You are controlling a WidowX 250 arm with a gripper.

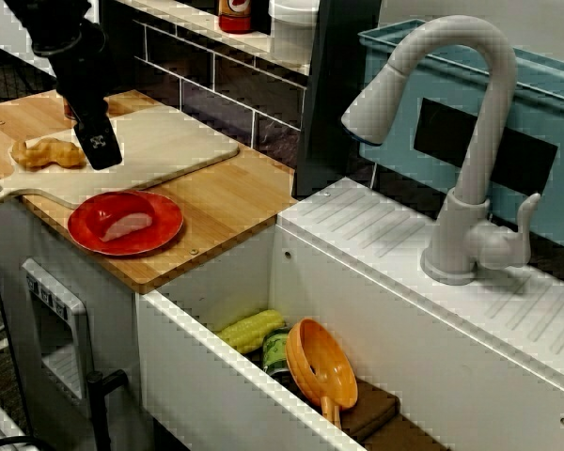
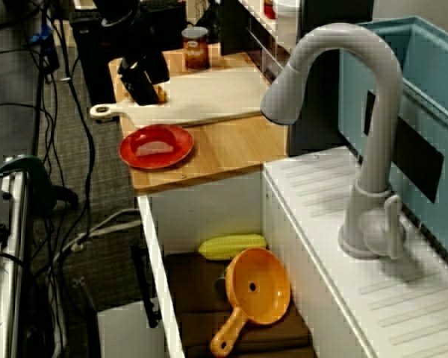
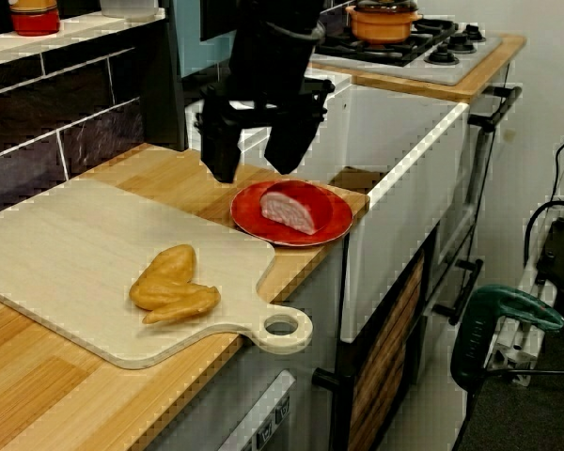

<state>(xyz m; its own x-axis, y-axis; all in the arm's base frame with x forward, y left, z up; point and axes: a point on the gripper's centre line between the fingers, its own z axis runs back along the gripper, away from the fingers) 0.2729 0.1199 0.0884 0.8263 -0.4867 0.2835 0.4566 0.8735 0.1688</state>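
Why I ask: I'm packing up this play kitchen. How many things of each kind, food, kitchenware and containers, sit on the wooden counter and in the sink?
Food: 3 (tan piece, meat slice, corn cob)
Plate: 1
Cutting board: 1
Pan: 1
Containers: 2 (jar, green can)
Total: 8

Yellow chicken piece (image 3: 174,289) — flat on board (image 3: 66,249)

No legible text anywhere; jar (image 2: 196,46) label too blurred to read.
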